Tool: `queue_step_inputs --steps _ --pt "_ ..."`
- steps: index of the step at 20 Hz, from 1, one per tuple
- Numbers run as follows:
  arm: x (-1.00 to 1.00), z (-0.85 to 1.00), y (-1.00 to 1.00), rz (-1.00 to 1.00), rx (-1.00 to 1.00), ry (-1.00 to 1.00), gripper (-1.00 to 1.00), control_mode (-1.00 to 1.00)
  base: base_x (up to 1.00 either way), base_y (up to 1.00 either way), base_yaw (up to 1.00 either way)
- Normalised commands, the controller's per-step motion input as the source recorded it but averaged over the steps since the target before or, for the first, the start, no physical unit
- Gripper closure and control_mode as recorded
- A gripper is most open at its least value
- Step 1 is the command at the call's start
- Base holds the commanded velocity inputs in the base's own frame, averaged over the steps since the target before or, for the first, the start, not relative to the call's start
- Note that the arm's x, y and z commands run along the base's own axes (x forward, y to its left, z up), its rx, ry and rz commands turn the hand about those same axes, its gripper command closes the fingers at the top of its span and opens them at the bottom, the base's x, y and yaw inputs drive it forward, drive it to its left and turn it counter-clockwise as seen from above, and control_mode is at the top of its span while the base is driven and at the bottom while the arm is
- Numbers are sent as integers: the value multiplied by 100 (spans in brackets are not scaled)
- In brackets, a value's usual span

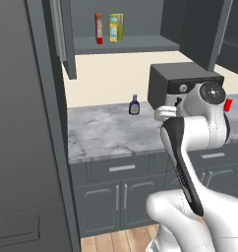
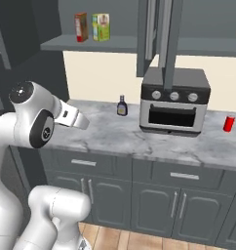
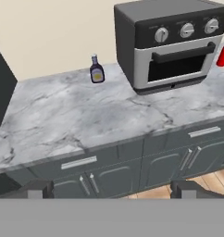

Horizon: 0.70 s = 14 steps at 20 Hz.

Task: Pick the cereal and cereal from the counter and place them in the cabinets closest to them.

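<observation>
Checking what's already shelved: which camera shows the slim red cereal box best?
The right base view: the slim red cereal box stands upright on the open cabinet shelf, front partly readable, beside the yellow-green carton. In the left base view it looks narrower, nearly edge-on.

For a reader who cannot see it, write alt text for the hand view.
A grey marble counter carries a small dark bottle, a toaster oven and a red can at the right edge. The open gripper hangs before the dark drawers.
</observation>
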Motion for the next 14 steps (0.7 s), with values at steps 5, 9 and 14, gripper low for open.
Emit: queue_step_inputs --steps 5,9,14 --pt "0 0 0 0 0 0 -100 100 -21 0 0" --pt "0 0 0 0 0 0 -100 100 0 -9 0" --pt "0 0 0 0 0 0 -100 100 -3 -49 0"
